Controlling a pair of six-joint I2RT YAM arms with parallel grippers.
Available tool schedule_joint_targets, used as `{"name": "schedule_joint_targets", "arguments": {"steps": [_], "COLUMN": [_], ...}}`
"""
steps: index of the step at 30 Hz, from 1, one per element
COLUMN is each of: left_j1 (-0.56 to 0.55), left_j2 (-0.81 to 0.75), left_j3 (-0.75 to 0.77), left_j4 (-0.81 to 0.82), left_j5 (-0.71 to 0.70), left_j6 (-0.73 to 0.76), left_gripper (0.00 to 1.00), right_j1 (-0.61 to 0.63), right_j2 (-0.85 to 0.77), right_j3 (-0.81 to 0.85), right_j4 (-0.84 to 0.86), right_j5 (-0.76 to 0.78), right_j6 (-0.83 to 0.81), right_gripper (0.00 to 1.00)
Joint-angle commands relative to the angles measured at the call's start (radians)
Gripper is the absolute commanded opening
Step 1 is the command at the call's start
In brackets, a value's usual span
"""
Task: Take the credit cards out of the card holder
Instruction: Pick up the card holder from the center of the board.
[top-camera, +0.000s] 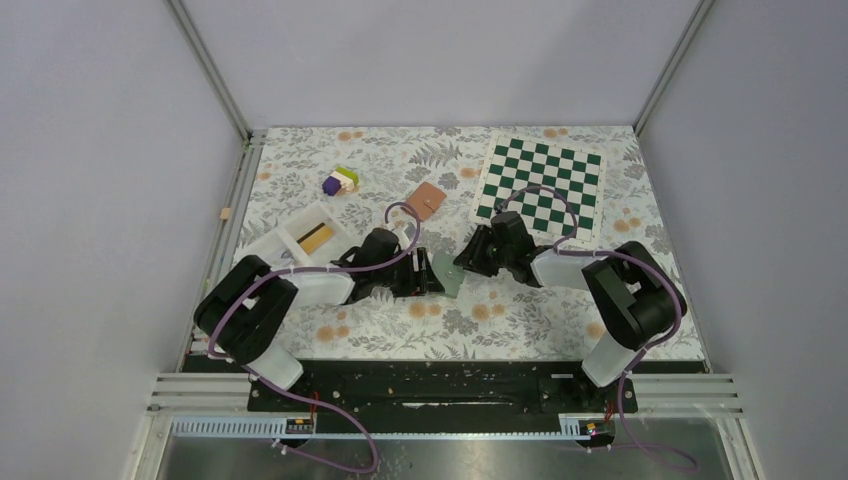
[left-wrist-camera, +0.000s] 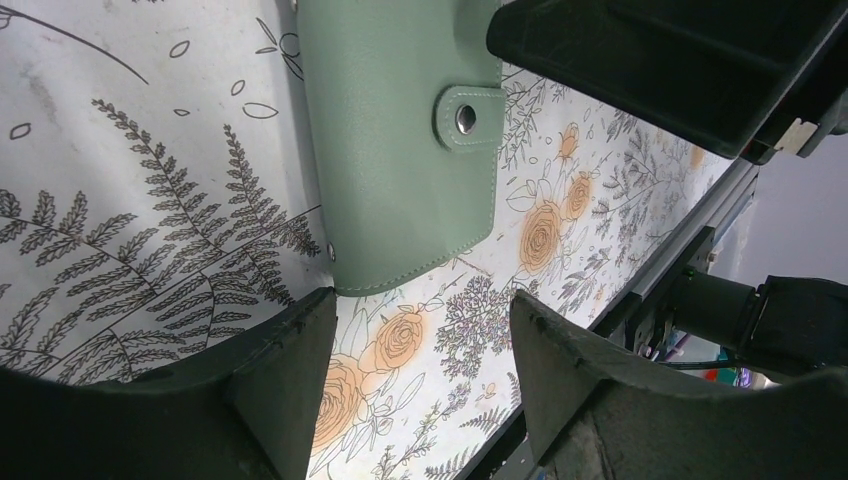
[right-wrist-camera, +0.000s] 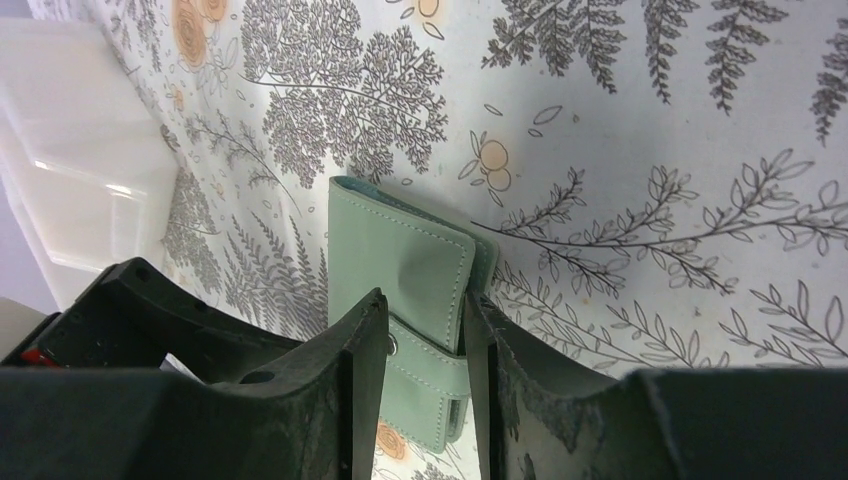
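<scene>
Risk of dragging the snapped-shut card holder (right-wrist-camera: 400, 250) across the worktop (right-wrist-camera: 650, 120): right end effector (right-wrist-camera: 425, 310) narrow astride strap (right-wrist-camera: 425, 375), grip unclear; left end effector (left-wrist-camera: 420, 310) wide, pinning nothing.

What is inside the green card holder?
Nothing inside can be seen. The holder lies shut on the table, its strap snapped down across it, so any cards within are covered.
</scene>
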Motion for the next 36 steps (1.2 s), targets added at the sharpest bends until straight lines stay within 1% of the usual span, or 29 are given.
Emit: {"name": "schedule_joint_targets", "arguments": {"steps": [1,5,9,11,12,13,15,16,19,22,25,28,30,36], "left_j1": [-0.003,-0.003,-0.003,-0.003,-0.003,-0.003,-0.003,-0.002,0.008,0.034,0.061,0.075,0.083,0.098], "left_j2": [0.013,0.022,0.034,0.035,0.036,0.035,0.024,0.012,-0.058,-0.140,-0.205,-0.235,-0.252,-0.277], "left_j3": [0.031,0.033,0.033,0.030,0.029,0.026,0.021,0.015,-0.023,-0.053,-0.075,-0.104,-0.133,-0.180], "left_j4": [0.048,0.051,0.055,0.058,0.057,0.057,0.051,0.050,0.054,0.049,0.046,0.079,0.132,0.311], "left_j5": [0.016,0.017,0.021,0.020,0.020,0.018,0.009,0.002,-0.016,-0.018,0.014,0.045,0.073,0.216], "left_j6": [-0.003,-0.004,-0.006,-0.006,-0.006,-0.007,-0.009,-0.013,-0.024,-0.029,-0.020,-0.009,-0.017,-0.049], "left_gripper": [0.64,0.64,0.63,0.63,0.63,0.63,0.62,0.62,0.63,0.66,0.70,0.74,0.76,0.78], "right_j1": [-0.002,-0.006,-0.016,-0.021,-0.025,-0.029,-0.044,-0.053,-0.087,-0.104,-0.104,-0.105,-0.107,-0.108], "right_j2": [0.033,0.071,0.119,0.136,0.141,0.145,0.145,0.139,0.099,0.026,-0.020,-0.050,-0.069,-0.180], "right_j3": [-0.009,-0.031,-0.034,-0.045,-0.050,-0.056,-0.070,-0.075,-0.085,-0.072,-0.053,-0.055,-0.066,-0.105], "right_j4": [0.112,0.208,0.253,0.285,0.302,0.319,0.365,0.396,0.457,0.425,0.383,0.374,0.407,0.519], "right_j5": [-0.038,-0.082,-0.122,-0.140,-0.151,-0.158,-0.200,-0.227,-0.313,-0.384,-0.446,-0.485,-0.514,-0.569], "right_j6": [0.043,0.078,0.109,0.120,0.125,0.129,0.136,0.141,0.134,0.077,0.012,-0.025,-0.006,0.158], "right_gripper": [0.41,0.38,0.37,0.34,0.30,0.24,0.02,0.00,0.00,0.00,0.00,0.00,0.00,0.00]}}
